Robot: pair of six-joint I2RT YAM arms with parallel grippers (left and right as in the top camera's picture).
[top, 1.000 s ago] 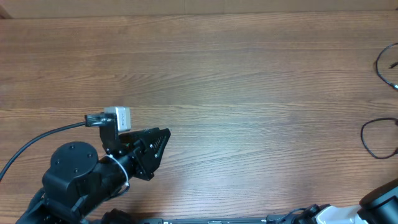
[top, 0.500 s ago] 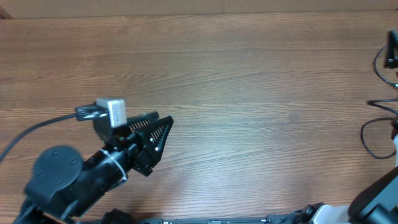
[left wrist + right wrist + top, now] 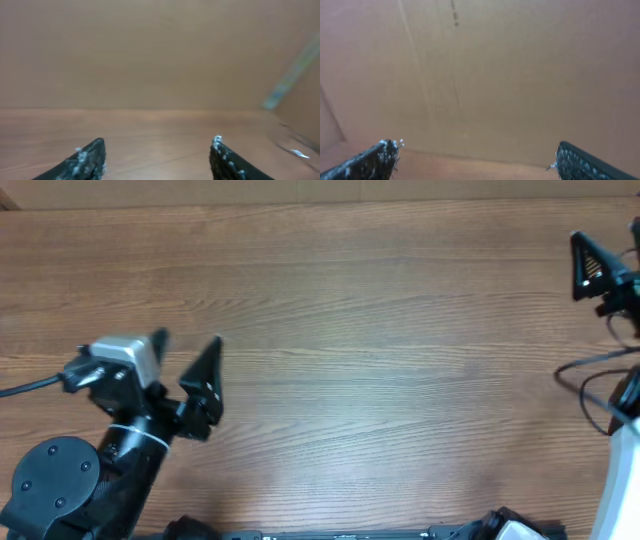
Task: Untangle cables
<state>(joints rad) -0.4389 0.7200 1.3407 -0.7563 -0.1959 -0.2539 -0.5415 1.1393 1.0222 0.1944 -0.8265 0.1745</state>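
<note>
Thin black cables (image 3: 582, 393) loop at the table's right edge, partly cut off by the frame and partly hidden by my right arm. My right gripper (image 3: 606, 240) is open and empty at the far right, beyond the loops, with one finger partly out of frame. Its wrist view shows wide-apart fingertips (image 3: 475, 148) facing a brown wall, with no cable. My left gripper (image 3: 187, 343) is open and empty at the left, far from the cables. Its wrist view shows spread fingertips (image 3: 156, 146) over bare wood.
A wooden table (image 3: 380, 330) fills the overhead view. A brown cardboard wall (image 3: 300, 190) runs along its far edge. A thick black wire (image 3: 25, 388) runs to the left wrist camera. A pale strip (image 3: 290, 77) slants at the right of the left wrist view.
My left gripper has opened wider and swung left, now pointing toward the back. My right arm has come into view at the right edge, reaching toward the far side over the cable loops.
</note>
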